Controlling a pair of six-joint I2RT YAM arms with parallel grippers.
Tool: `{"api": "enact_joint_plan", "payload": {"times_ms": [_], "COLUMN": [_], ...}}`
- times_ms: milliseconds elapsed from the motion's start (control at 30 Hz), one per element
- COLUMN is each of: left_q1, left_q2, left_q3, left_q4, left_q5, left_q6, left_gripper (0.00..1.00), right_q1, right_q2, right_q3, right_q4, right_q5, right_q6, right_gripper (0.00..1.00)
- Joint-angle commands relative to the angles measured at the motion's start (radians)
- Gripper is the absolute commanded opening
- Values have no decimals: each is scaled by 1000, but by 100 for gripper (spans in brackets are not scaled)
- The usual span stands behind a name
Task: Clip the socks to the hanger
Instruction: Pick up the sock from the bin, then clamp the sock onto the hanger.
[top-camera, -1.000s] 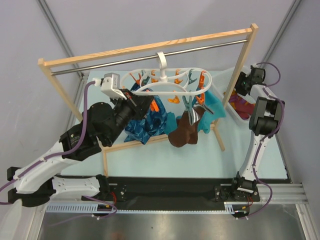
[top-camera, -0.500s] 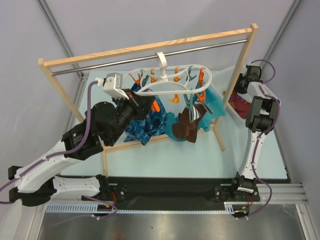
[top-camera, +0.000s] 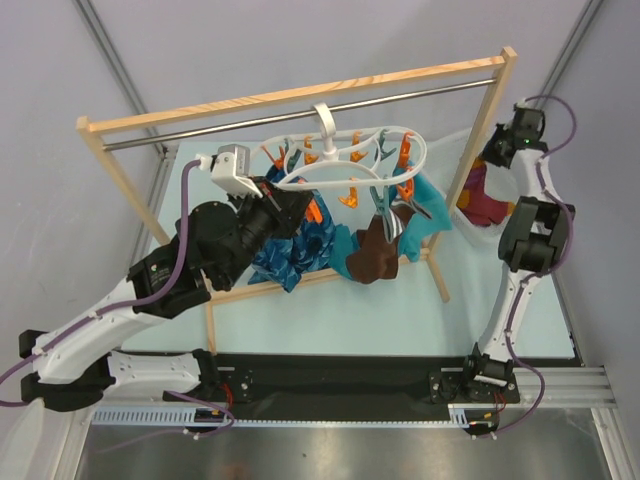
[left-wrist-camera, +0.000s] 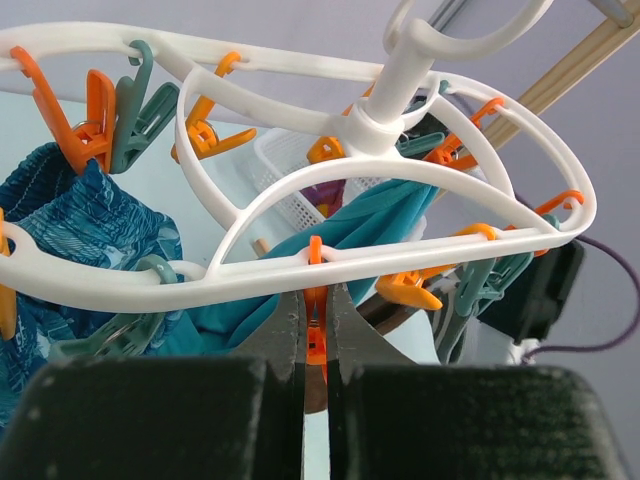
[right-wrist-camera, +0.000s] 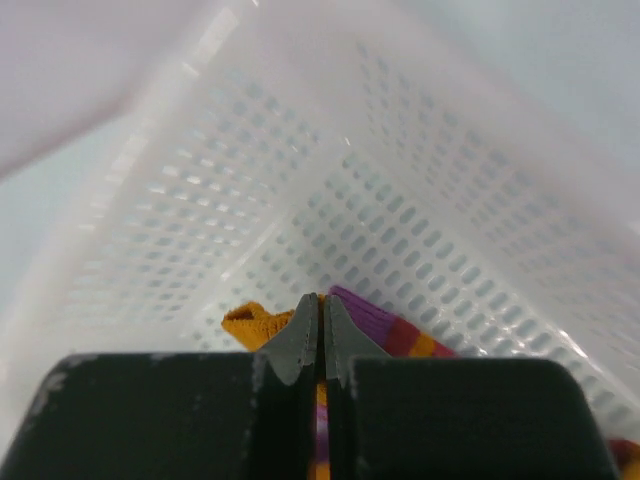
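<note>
**Sock pinched in the basket, clip squeezed at the hanger**

Shut to a sliver at the right gripper (right-wrist-camera: 320, 305): jaws nipped onto a fold of striped sock (right-wrist-camera: 385, 325), purple and orange, low against the perforated wall of a white basket (right-wrist-camera: 400, 200) at the far right corner of the tabletop (top-camera: 330, 310). A thin hold by the look of it, close to an orange toe or heel. Amount of cloth between the fingers impossible to tell.

Closed as well at the left gripper (left-wrist-camera: 316, 305): jaws pressed around an orange clip (left-wrist-camera: 316, 345) dangling from the outer ring of the white hanger (left-wrist-camera: 400, 180). Clip mouth hidden below the fingers, so no telling whether squeezed wide enough to gape.

Further out, the hanger hooked over the metal bar (top-camera: 300, 115) of a wooden rack (top-camera: 300, 92) toward the far edge of the tabletop. More orange and grey-teal clips around the ring. A brown sock (top-camera: 372, 258) already clipped on, with blue patterned cloth (top-camera: 300, 250) and teal cloth (top-camera: 432, 205) hanging beside it.

Step in hand, most likely: lifting the striped sock out and over to the held clip.

- Raise it slowly and straight up, clear of the basket wall.
- Watch for slip, or for a second sock dragged along.
- Present a flat edge of the cuff rather than a bunched middle.
- Hold the left squeeze even, without setting the hanger swinging.
- Feed the cloth deep into the clip mouth before easing the left hold.
- Let go on the right only after a firm bite.
</note>
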Motion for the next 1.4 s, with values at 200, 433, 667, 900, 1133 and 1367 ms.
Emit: {"api": "enact_joint_plan", "payload": {"times_ms": [200, 433, 667, 900, 1133, 1367], "left_q1": [-3, -3, -3, -3, -3, -3], "left_q2": [8, -1, -21, -28, -24, -22], "left_q3": [18, -2, -32, -52, -49, -48], "left_q4": [12, 25, 40, 65, 68, 77], "left_q5": [29, 29, 22, 31, 68, 80], "left_q6": [-3, -7, -13, -6, 0, -13], "left_gripper": [0, 0, 0, 0, 0, 0], "right_q1": [-102, -100, -74, 56, 136, 248], "right_q2": [-409, -768, -1118, -1256, -1484, -1607], "right_q3": [-138, -439, -547, -355, -349, -465], "right_q4": [135, 491, 688, 249, -135, -130], "right_q5": [-166, -125, 38, -38, -214, -672], "right_q6": [70, 84, 88, 13, 14, 226], "right_gripper": [0, 0, 0, 0, 0, 0]}}
